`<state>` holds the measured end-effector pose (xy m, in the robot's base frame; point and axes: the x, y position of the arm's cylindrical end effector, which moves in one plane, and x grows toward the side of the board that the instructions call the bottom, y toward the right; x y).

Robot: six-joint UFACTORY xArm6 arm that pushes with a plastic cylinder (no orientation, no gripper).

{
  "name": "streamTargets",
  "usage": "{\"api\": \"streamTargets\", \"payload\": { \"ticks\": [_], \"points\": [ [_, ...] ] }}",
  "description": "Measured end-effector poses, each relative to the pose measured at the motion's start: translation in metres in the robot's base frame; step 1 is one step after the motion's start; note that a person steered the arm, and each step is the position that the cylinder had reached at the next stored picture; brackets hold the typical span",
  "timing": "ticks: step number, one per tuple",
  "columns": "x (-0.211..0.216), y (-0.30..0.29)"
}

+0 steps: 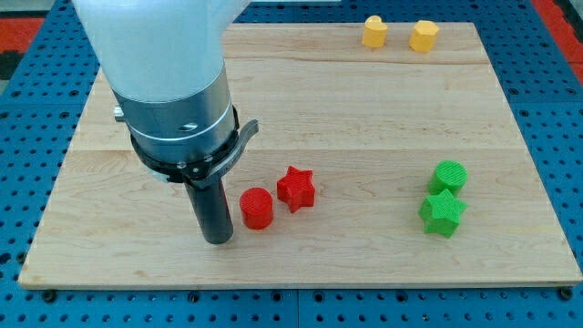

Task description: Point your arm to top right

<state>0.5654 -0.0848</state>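
My tip (217, 239) rests on the wooden board (364, 109) at the view's lower left. A red cylinder (257, 209) stands just right of the tip, a small gap apart. A red star (296, 189) sits right of the cylinder. A green cylinder (449, 176) and a green star (442, 213) sit close together at the view's right. Two yellow blocks lie near the top right edge: a yellow heart-shaped block (374, 32) and a yellow hexagonal block (424, 35).
The arm's wide grey and white body (173, 82) hides the board's upper left part. A blue pegboard surface (27, 109) surrounds the board on all sides.
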Motion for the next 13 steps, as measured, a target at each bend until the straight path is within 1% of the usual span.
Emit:
{"api": "streamTargets", "payload": {
  "ticks": [6, 7, 8, 9, 10, 11, 12, 13],
  "points": [
    [-0.001, 0.002],
    [-0.008, -0.006],
    [-0.040, -0.056],
    [-0.073, -0.123],
    [-0.105, -0.178],
    [-0.108, -0.190],
    [-0.108, -0.190],
    [-0.146, -0.084]
  ]
}}
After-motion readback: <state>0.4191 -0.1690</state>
